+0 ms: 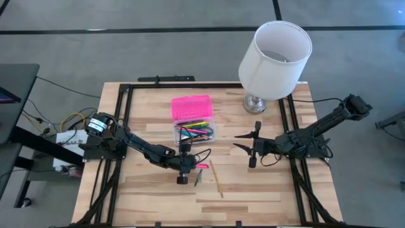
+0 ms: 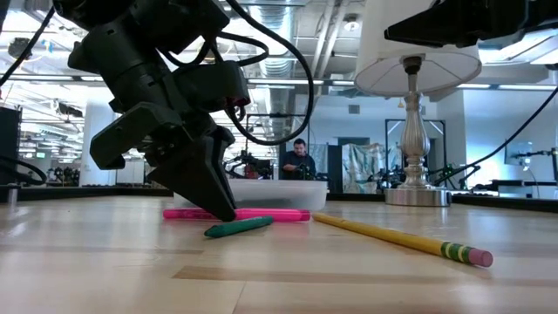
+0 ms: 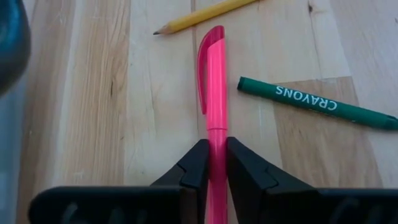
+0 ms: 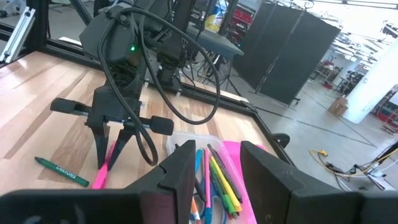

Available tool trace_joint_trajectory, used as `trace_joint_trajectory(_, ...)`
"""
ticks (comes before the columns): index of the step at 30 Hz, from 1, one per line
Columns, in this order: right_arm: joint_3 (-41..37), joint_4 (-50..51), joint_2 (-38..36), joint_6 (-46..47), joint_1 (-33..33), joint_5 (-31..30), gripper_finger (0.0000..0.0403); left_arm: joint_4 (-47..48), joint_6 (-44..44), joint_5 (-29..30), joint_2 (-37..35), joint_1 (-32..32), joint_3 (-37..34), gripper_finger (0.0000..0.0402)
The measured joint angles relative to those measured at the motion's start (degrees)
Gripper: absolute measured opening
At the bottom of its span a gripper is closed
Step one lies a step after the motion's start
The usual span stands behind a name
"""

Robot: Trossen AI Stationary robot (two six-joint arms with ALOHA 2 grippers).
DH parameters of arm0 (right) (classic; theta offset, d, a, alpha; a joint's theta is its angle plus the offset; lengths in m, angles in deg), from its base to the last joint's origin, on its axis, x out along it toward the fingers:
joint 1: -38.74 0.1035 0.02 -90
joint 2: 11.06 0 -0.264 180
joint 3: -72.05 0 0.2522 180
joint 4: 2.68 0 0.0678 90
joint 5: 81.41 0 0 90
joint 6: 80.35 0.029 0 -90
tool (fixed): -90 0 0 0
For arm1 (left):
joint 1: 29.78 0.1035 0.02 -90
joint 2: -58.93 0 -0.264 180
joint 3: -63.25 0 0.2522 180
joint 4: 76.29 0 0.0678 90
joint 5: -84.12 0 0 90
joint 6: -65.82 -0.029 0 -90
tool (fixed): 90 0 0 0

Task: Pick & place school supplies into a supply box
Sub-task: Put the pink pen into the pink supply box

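While the left gripper stands down on the wooden table, its two dark fingers are pinched against the sides of a pink pen that lies flat on the boards. The pen sticks out ahead of the fingers, cap end forward, and in the low view it rests on the table with the fingers planted over it. A green crayon lies just beside the pen, apart from it, and a yellow pencil lies past the pen's cap, its point near the cap but not touching.

All three sit on the near side of the supply box, close to it. The box is open: its clear base holds a bundle of colored pens and markers, and its bright pink lid lies flat on the far side of the base.

To the right of the box the right gripper hangs above the table with its fingers partly open and nothing between them. Beyond the box, toward the far right, stands a white lamp on a silver base.
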Motion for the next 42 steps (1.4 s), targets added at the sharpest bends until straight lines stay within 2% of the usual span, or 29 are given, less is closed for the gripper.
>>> trace_joint_trajectory(8, 0.0, 0.1, 0.0, 0.0, 0.0, 0.0, 0.0121, 0.8, -1.7, 0.4, 0.1, 0.0, 1.3, 0.0034)
trace_joint_trajectory(18, 0.0, 1.7, 0.0, 0.9, 0.0, 0.0, 0.0121, 7.0, -4.5, 2.2, 0.4, 0.2, 6.3, 0.0036)
trace_joint_trajectory(25, 0.0, 1.8, 0.0, 1.0, 0.0, 0.0, 0.0121, 13.0, -4.7, 8.2, 0.4, 0.1, 9.8, 0.0034)
trace_joint_trajectory(32, 0.0, 1.9, 0.0, 1.0, 0.0, 0.0, 0.0121, 16.7, -7.1, 11.3, 0.3, 0.0, 12.9, 0.0034)
trace_joint_trajectory(42, 0.0, 1.9, 0.0, 1.0, 0.0, 0.0, 0.0121, 23.7, -10.8, 21.7, 0.2, 1.4, 17.0, 0.0035)
